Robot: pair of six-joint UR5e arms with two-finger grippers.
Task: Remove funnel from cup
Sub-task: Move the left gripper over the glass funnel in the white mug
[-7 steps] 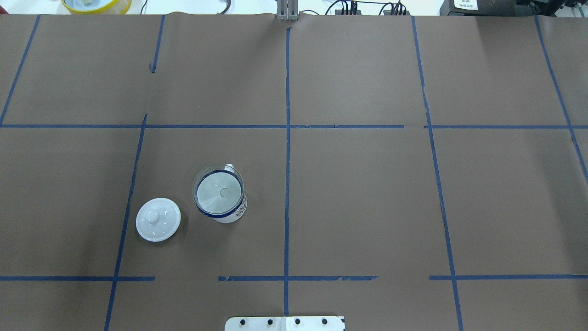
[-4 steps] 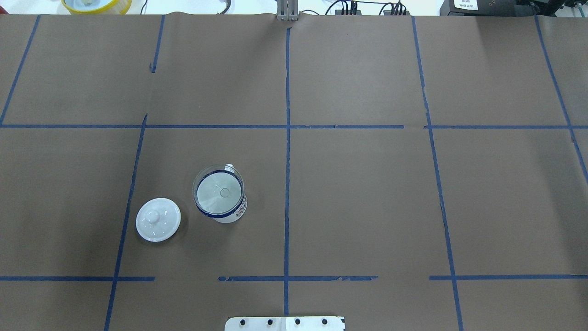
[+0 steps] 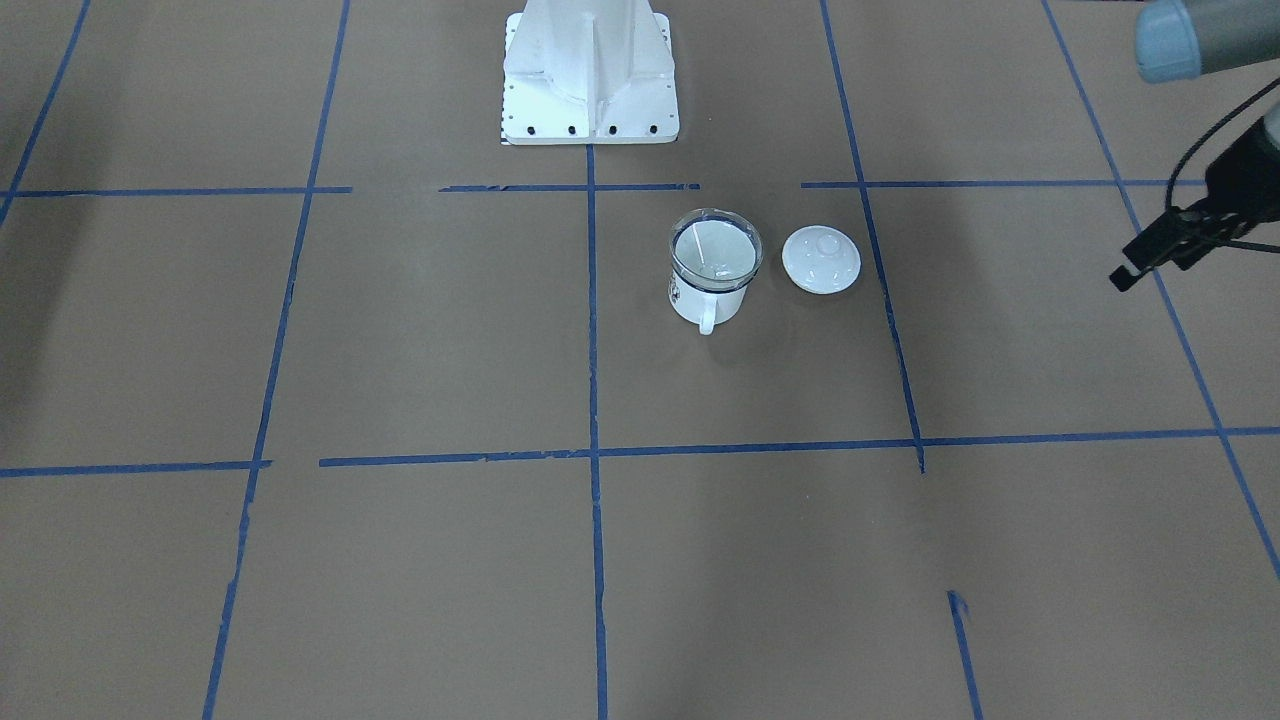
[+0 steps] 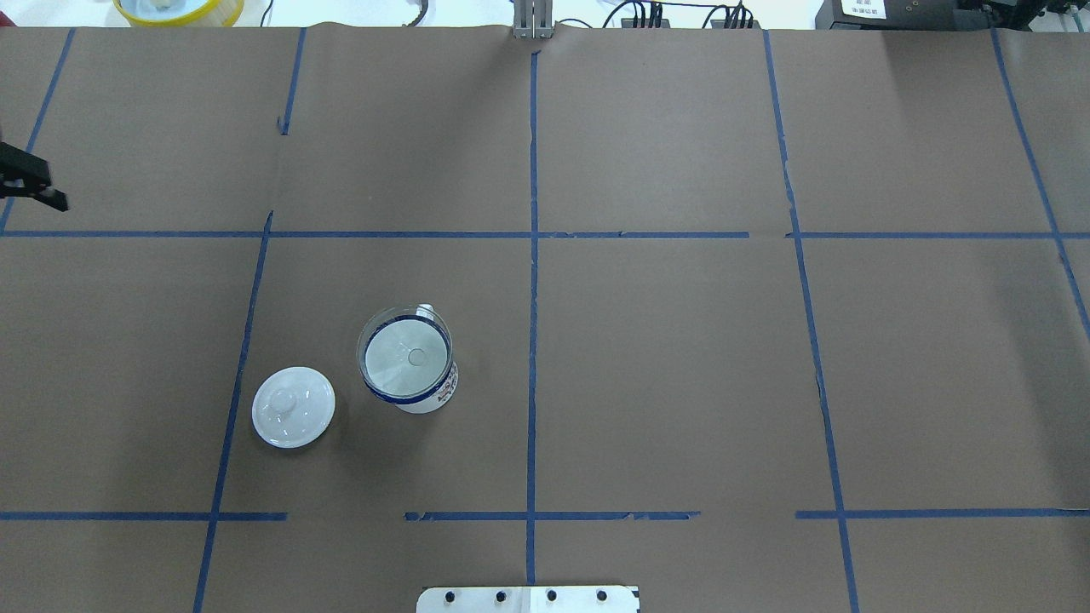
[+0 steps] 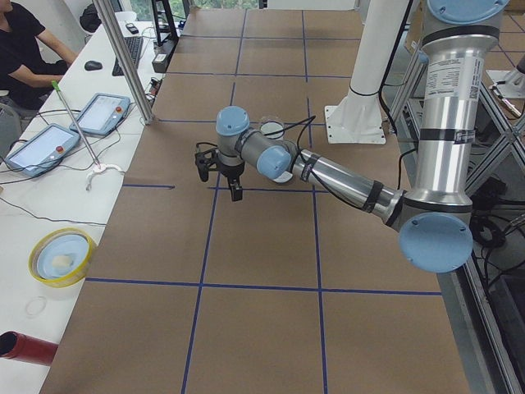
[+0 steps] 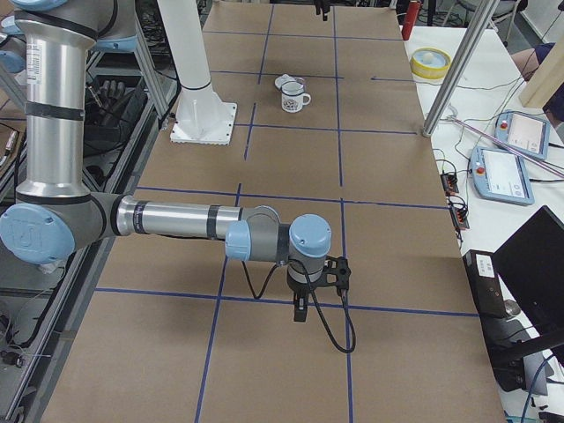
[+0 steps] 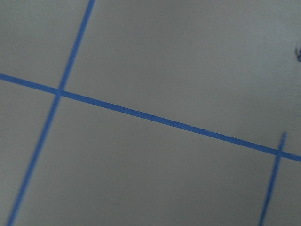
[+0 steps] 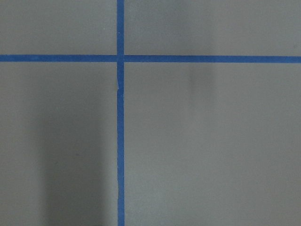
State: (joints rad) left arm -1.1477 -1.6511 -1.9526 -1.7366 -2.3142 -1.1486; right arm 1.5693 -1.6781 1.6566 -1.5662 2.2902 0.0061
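Observation:
The clear funnel (image 4: 404, 352) sits in the mouth of the white, blue-rimmed cup (image 4: 436, 395), left of the table's centre line. In the front-facing view the funnel (image 3: 715, 248) rests on the cup (image 3: 706, 296), whose handle points away from the robot. My left gripper (image 4: 43, 191) is at the far left edge, well away from the cup, and looks open and empty; it also shows in the front-facing view (image 3: 1135, 268). My right gripper (image 6: 300, 313) shows only in the exterior right view, far from the cup, and it is open.
A white round knobbed lid (image 4: 293, 407) lies on the brown paper just left of the cup. The robot's white base (image 3: 590, 70) stands at the near table edge. A yellow-rimmed bowl (image 4: 177, 8) sits beyond the far edge.
My left gripper has come into the overhead view at the far left edge. The cup, funnel and lid have not moved.

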